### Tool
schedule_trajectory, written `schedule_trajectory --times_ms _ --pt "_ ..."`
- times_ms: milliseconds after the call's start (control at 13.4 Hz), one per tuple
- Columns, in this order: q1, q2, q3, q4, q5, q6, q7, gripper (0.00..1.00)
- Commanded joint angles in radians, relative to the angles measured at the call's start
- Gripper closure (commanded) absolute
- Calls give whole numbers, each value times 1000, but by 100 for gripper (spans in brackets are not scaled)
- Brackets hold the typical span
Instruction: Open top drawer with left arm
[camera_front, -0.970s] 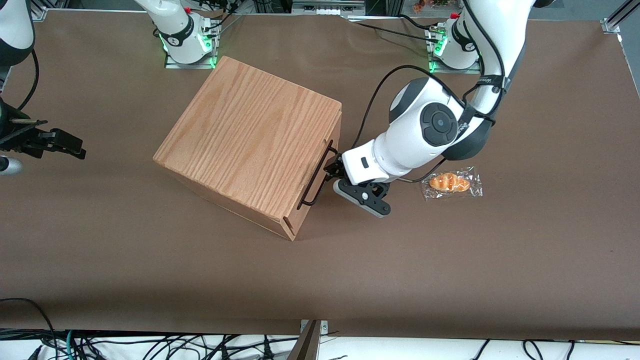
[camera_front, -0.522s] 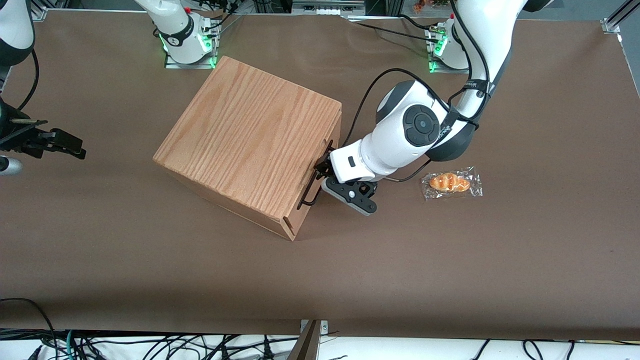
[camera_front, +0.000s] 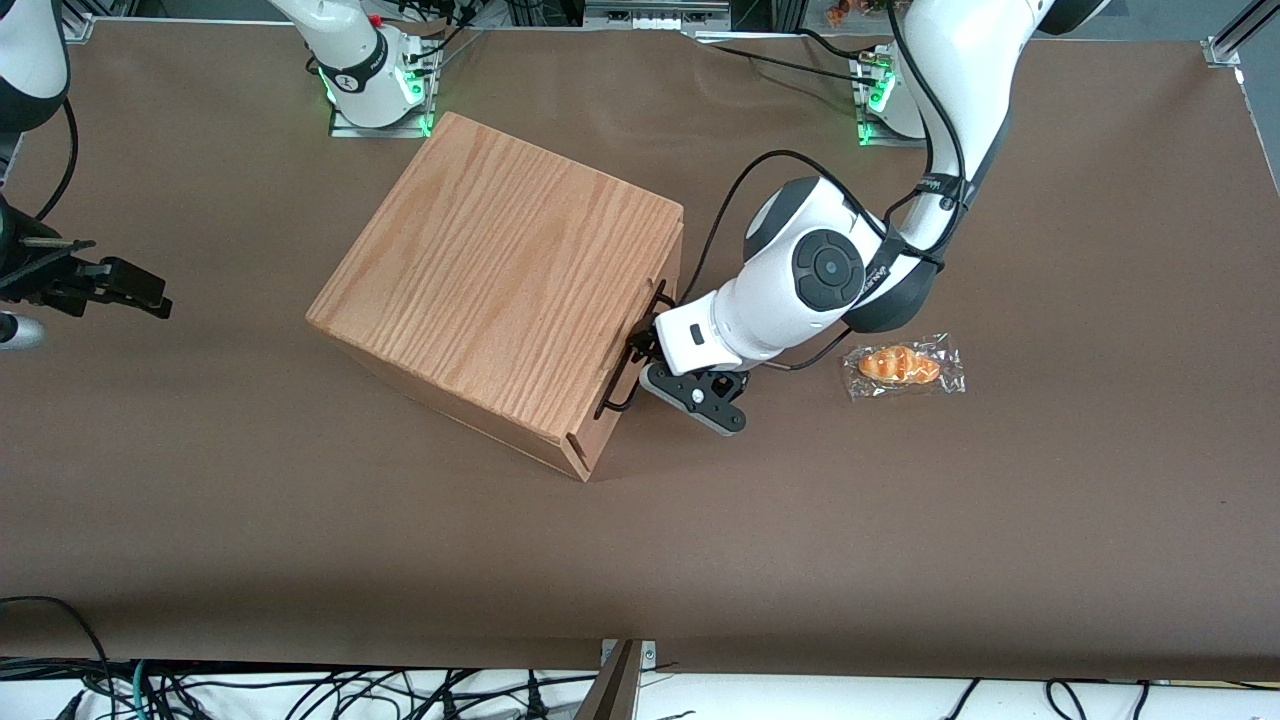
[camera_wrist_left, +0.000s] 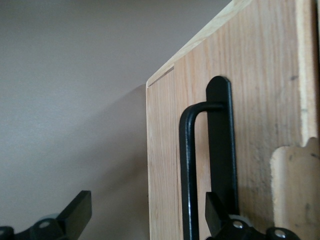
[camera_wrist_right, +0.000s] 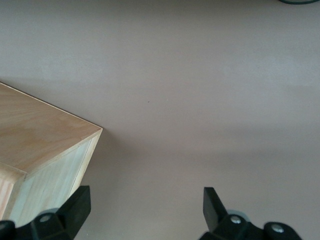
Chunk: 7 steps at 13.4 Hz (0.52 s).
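My gripper (camera_front: 640, 345), fingers (camera_wrist_left: 75, 212) spread apart, sits at the shut top drawer (camera_wrist_left: 250, 125) of the oak-grain box (camera_front: 500, 285), its black wire handle (camera_wrist_left: 189, 170) between them, unclamped.

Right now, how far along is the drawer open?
Approach looks done: the left arm has its gripper at the top drawer's handle, jaws open with the bar between them. The top drawer sits flush in the box, unopened. Left: close, then pull.
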<state>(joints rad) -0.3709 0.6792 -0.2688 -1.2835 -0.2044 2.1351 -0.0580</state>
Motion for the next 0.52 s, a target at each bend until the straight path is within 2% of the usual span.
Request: schedule_trajectory --times_ms 0,149,448 --pt "-6 8 11 0 32 -4 9 0" --pt "0 6 11 -20 83 -10 1 0" --pt "32 2 31 -19 101 -47 7 0"
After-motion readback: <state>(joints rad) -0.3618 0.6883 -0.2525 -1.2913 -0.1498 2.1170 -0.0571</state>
